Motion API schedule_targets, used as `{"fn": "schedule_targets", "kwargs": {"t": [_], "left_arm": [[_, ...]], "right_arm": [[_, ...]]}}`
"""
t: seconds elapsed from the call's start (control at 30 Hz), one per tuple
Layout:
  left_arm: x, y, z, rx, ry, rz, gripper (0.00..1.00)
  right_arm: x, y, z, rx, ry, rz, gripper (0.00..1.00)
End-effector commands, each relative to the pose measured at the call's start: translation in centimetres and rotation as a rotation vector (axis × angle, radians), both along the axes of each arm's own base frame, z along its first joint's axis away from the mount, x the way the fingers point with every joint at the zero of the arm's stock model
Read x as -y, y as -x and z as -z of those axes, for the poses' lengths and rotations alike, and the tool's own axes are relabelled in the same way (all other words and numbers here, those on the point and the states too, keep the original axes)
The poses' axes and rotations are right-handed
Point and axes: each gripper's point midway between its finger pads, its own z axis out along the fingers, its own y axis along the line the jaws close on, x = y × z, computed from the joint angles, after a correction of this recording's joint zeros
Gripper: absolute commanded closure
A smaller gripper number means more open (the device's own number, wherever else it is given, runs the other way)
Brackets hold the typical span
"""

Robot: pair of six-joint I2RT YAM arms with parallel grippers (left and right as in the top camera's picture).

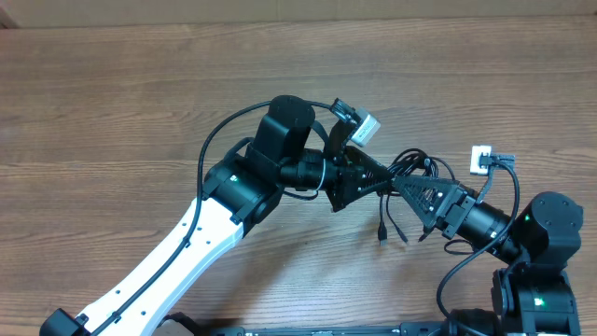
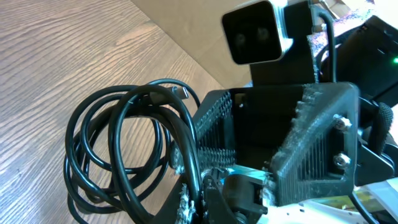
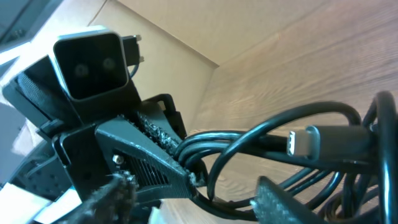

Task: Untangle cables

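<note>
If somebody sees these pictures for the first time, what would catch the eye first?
The two arms meet nose to nose a little off the middle of the wooden table, with a tangle of black cables between them. The left tool is clamped shut on the bundle, while the right tool faces it with jaws apart. Close to the right wrist camera, a silver-tipped plug stands out.

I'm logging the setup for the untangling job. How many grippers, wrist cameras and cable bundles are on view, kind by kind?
Grippers: 2 (left gripper, right gripper)
Wrist cameras: 2 (left wrist camera, right wrist camera)
Cable bundles: 1 (the cables; separate cords cannot be counted)
Total: 5
</note>
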Motion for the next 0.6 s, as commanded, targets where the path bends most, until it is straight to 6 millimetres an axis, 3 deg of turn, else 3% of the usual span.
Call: {"fn": "schedule_targets", "kwargs": {"t": [0.0,0.2,0.47,0.57], "left_arm": [[0.1,0.9,-0.8,0.026,0.030,0.055,0.96],[0.2,1.7,-1.0,0.017,0.044,0.094,0.96],[0.2,2.2,-1.2,0.009,0.055,0.123,0.96],[0.2,2.4,-1.3,0.005,0.059,0.133,0.96]], "right_arm": [[-0.1,0.3,-1.4,0.039,0.000,-0.008,0.48],[0.0,0.0,-1.6,0.055,0.003,0.005,0.53],[0.1,-0.1,-1.9,0.072,0.005,0.015,0.71],[0.1,-0.1,-1.9,0.072,0.005,0.014,0.83]]}}
